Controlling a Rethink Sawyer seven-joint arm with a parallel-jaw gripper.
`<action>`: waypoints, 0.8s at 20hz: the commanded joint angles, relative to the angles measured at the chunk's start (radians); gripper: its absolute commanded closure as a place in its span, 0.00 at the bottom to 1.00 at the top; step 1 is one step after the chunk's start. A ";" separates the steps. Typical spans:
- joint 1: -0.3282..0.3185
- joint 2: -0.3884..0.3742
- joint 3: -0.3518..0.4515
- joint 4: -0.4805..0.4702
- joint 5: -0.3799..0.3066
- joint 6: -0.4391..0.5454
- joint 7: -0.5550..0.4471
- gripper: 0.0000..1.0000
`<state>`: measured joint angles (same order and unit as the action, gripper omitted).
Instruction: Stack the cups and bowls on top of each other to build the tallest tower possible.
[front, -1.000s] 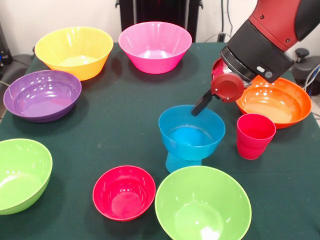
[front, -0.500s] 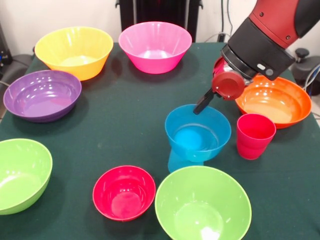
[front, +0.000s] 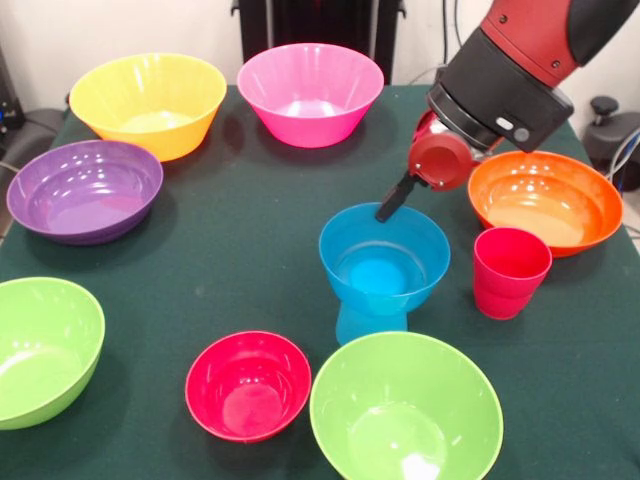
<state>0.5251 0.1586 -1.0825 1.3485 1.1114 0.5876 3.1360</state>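
Blue bowl (front: 384, 262) is held upright over the upturned blue cup (front: 370, 323) mid-table, between the red-pink cup (front: 510, 271) and the small red bowl (front: 248, 384). My gripper (front: 391, 203) is at the bowl's far rim, a dark fingertip (front: 387, 208) at its edge. The fingers are pinching the rim.

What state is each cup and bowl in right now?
Blue bowl: upright, held over the upturned blue cup.
Red cup: upright, empty.
Red bowl: upright, empty.
Orange bowl: upright, empty.
Gripper: at the blue bowl's far rim; jaws pinching it.
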 joint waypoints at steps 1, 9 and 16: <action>0.009 -0.020 0.227 0.081 -0.094 -0.085 0.005 1.00; -0.011 -0.042 0.249 0.088 -0.122 -0.112 0.007 1.00; -0.032 -0.018 0.220 0.024 -0.148 -0.074 0.072 1.00</action>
<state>0.5198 0.1147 -1.0308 1.4049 1.0420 0.4980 3.1360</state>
